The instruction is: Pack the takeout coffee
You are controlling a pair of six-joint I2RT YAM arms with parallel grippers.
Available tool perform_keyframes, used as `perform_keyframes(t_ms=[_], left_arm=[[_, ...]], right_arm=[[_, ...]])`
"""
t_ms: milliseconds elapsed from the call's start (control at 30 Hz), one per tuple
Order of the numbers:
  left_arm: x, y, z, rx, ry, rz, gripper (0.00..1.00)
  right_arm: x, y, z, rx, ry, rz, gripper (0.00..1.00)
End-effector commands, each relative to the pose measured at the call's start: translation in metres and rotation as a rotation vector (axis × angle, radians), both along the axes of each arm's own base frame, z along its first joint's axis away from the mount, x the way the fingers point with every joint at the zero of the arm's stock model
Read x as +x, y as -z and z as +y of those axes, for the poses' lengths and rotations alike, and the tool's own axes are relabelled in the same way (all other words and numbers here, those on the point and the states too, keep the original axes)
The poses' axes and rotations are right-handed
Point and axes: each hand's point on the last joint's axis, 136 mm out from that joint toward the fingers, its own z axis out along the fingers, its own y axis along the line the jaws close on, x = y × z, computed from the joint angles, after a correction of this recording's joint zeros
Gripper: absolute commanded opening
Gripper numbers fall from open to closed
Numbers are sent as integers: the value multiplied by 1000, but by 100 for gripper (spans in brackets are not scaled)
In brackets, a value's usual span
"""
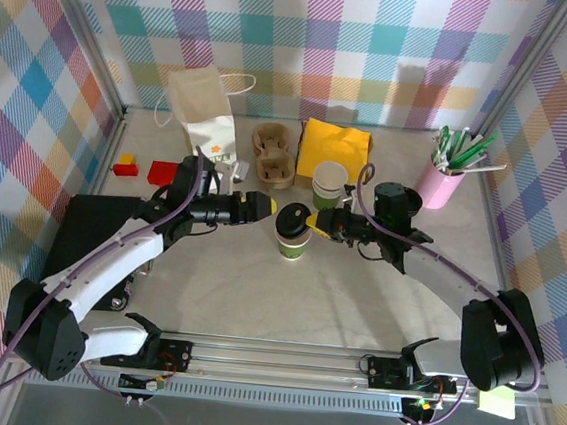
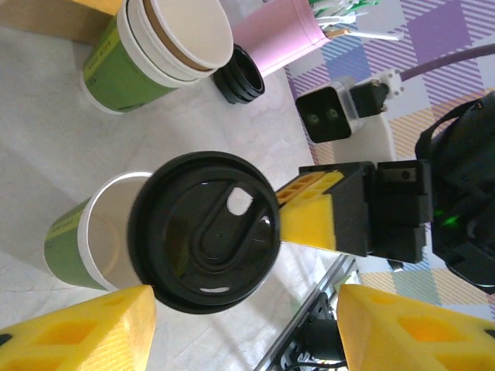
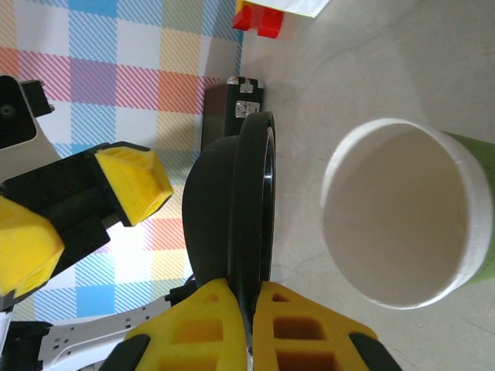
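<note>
The takeout coffee cup (image 1: 291, 244) stands upright on the tabletop (image 1: 355, 300), near the middle, with its mouth uncovered. In the right wrist view the inside of the cup (image 3: 398, 216) is plain white. Its lower part carries a green print; the lettering on it is too small to read.

The right fingers (image 3: 302, 328) are closed tight on the rim of a black lid (image 3: 236, 209), which hangs just beside the cup's rim and is apart from it in that view. From the left wrist, the lid (image 2: 205, 232) shows its sip hole and overlaps part of the cup's mouth (image 2: 104, 232). The left fingers (image 2: 93, 332) stand wide apart with nothing between them, on the side of the lid away from the right fingers. Neither pair of fingers touches the cup.

Behind it is a stack of matching green-and-white cups (image 1: 329, 185), nested one in another, with a small pile of black lids (image 2: 240, 75) next to them. A pink holder (image 1: 440, 184) at the right is full of green and white straws. A brown pulp tray (image 1: 273, 155) sits beside a yellow napkin (image 1: 336, 145). A white paper bag (image 1: 205, 115) stands at the back left; it bears a small orange and green mark, not legible.
</note>
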Motion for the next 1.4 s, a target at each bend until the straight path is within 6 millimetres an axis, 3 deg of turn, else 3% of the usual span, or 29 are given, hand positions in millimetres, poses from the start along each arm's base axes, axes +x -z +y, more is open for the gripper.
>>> perform_keyframes(t_ms=[0, 500, 733, 1000, 1367], left_arm=[[-1, -1, -4, -49, 26, 12, 62], [-2, -1, -1, -41, 19, 4, 61], [-3, -2, 0, -36, 17, 0, 61], [-3, 2, 0, -24, 16, 10, 60], [-4, 4, 1, -21, 15, 12, 59]], right_arm=[[8, 3, 0, 22, 12, -25, 2], [10, 36, -3, -24, 24, 12, 7], [11, 49, -5, -57, 32, 30, 18], [13, 52, -8, -100, 37, 25, 33], [18, 48, -6, -121, 34, 10, 41]])
